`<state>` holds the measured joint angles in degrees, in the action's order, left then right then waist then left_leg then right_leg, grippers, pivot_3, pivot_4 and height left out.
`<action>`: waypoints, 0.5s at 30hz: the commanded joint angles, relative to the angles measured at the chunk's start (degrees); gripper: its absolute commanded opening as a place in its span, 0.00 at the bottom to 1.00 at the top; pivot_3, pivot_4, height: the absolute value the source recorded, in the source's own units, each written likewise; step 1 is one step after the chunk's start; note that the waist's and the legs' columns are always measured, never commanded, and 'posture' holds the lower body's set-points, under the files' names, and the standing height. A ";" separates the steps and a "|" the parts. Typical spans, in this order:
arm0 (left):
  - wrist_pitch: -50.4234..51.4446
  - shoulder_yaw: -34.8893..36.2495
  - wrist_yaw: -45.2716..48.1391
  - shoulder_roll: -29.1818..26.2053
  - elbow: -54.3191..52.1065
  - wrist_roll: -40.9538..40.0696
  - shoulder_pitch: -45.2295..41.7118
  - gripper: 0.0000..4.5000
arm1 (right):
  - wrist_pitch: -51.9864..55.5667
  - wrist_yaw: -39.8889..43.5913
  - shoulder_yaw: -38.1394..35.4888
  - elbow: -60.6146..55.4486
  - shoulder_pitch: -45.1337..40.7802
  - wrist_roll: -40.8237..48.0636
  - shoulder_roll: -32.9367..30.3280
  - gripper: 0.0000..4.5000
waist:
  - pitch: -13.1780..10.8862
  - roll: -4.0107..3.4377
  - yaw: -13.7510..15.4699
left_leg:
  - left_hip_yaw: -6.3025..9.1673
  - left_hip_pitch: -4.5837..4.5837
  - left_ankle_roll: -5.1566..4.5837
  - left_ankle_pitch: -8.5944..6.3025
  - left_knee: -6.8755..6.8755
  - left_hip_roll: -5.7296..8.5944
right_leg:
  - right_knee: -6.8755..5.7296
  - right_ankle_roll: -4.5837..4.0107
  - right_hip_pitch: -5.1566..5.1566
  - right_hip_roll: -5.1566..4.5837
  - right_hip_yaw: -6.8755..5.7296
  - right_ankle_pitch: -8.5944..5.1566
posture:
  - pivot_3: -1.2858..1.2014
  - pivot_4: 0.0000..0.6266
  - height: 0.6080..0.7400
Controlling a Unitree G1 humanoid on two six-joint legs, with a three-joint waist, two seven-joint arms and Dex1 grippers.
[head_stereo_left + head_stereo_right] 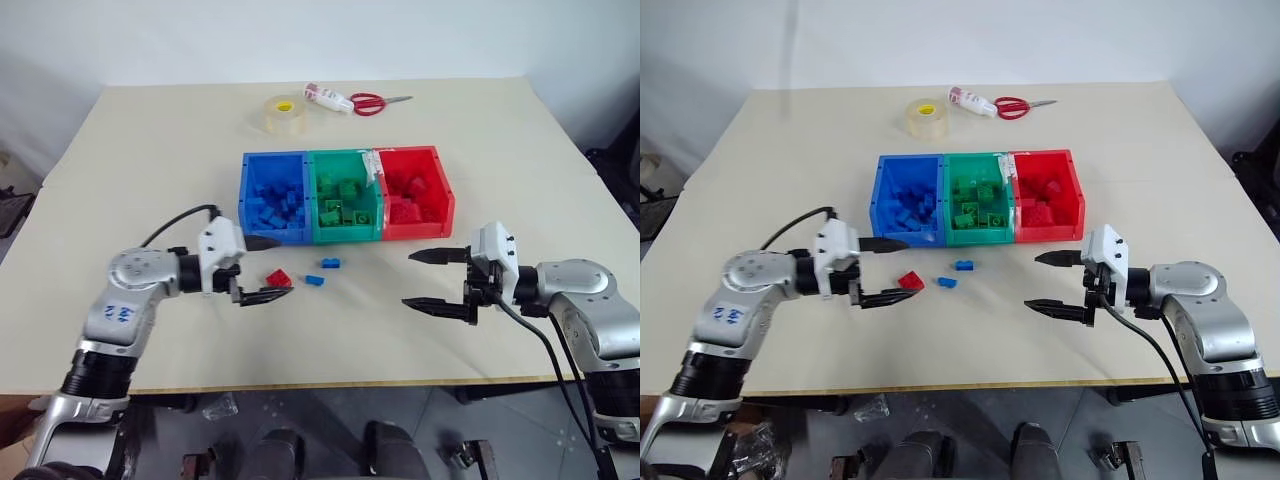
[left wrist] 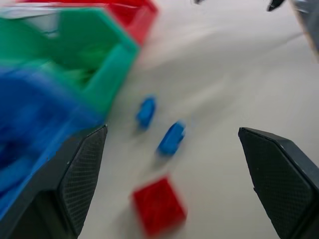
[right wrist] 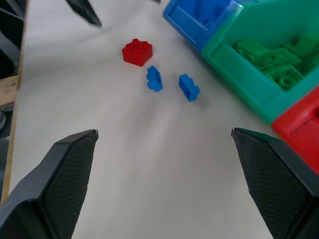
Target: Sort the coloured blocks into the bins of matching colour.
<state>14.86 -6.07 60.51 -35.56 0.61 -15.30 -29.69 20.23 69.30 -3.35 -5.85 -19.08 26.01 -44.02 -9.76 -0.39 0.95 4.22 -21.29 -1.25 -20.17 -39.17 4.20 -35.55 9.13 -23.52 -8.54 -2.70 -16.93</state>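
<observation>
Three joined bins stand mid-table: blue bin (image 1: 273, 198), green bin (image 1: 345, 196), red bin (image 1: 414, 192), each holding several blocks of its own colour. On the table in front of them lie a red block (image 1: 279, 278) and two blue blocks (image 1: 315, 281) (image 1: 331, 264). My left gripper (image 1: 266, 269) is open, its fingers above the table near the red block. My right gripper (image 1: 430, 279) hangs open to the right, in front of the red bin, with nothing between its fingers. The right wrist view shows the red block (image 3: 137, 52) and both blue blocks (image 3: 154, 78) (image 3: 189, 87).
A roll of clear tape (image 1: 281, 114), a small glue bottle (image 1: 328, 97) and red-handled scissors (image 1: 374, 102) lie at the table's far side. Bare tabletop (image 1: 360, 330) stretches in front of the loose blocks, between my two grippers.
</observation>
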 commanded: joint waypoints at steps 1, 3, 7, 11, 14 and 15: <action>2.00 -4.79 -0.31 0.65 0.65 4.19 -3.28 1.00 | 0.17 -1.88 -2.89 -3.79 2.05 1.44 -0.49 1.00 | 0.00 0.00 -0.05 | -0.01 0.00 0.00 0.00 0.01 0.00 | -0.01 0.00 -0.01 0.00 0.00 0.00 | 0.52 0.24 1.00; 2.10 -7.15 0.05 1.91 1.93 5.66 -5.21 1.00 | 0.36 -2.89 -3.46 -5.01 3.52 1.62 -0.48 1.00 | 0.00 0.00 0.05 | -0.01 0.00 0.00 0.00 -0.01 0.01 | -0.01 0.00 -0.01 -0.01 0.01 0.00 | 0.52 0.24 1.00; 1.09 -10.73 0.41 3.15 5.37 9.28 -8.11 1.00 | 0.89 -4.76 -4.32 -7.49 5.91 2.14 -0.23 1.00 | -0.02 0.03 0.33 | -0.01 0.00 -0.01 0.01 -0.02 0.01 | -0.01 0.00 0.00 -0.02 0.01 0.00 | 0.52 0.24 1.00; 1.14 -12.79 1.18 4.55 7.32 11.10 -9.66 1.00 | 1.06 -6.06 -4.67 -8.75 7.36 2.28 -0.36 1.00 | -0.02 0.04 0.36 | -0.02 -0.01 -0.02 0.01 -0.03 0.02 | 0.00 0.01 0.01 -0.02 0.01 0.00 | 0.52 0.24 1.00; 1.15 -13.87 1.33 5.11 8.68 12.66 -10.55 0.96 | 1.04 -6.71 -4.98 -9.28 7.97 2.51 -0.46 1.00 | -0.03 0.05 0.39 | -0.02 -0.01 -0.02 0.01 -0.04 0.02 | 0.00 0.01 0.01 -0.02 0.01 0.00 | 0.52 0.24 1.00; 0.84 -14.04 1.28 5.45 9.47 13.04 -10.89 0.91 | 1.05 -6.89 -5.09 -9.38 8.11 2.54 -0.47 1.00 | -0.03 0.05 0.39 | -0.02 -0.01 -0.02 0.01 -0.04 0.02 | 0.00 0.01 0.01 -0.01 0.01 0.00 | 0.52 0.24 1.00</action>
<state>16.32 -20.30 61.62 -30.17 10.10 -2.97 -39.32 21.38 62.83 -6.72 -13.40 -11.30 27.27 -44.07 -9.80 -0.34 1.34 4.19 -21.30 -1.28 -20.16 -39.22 4.22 -35.55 9.14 -23.50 -8.55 -2.69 -16.92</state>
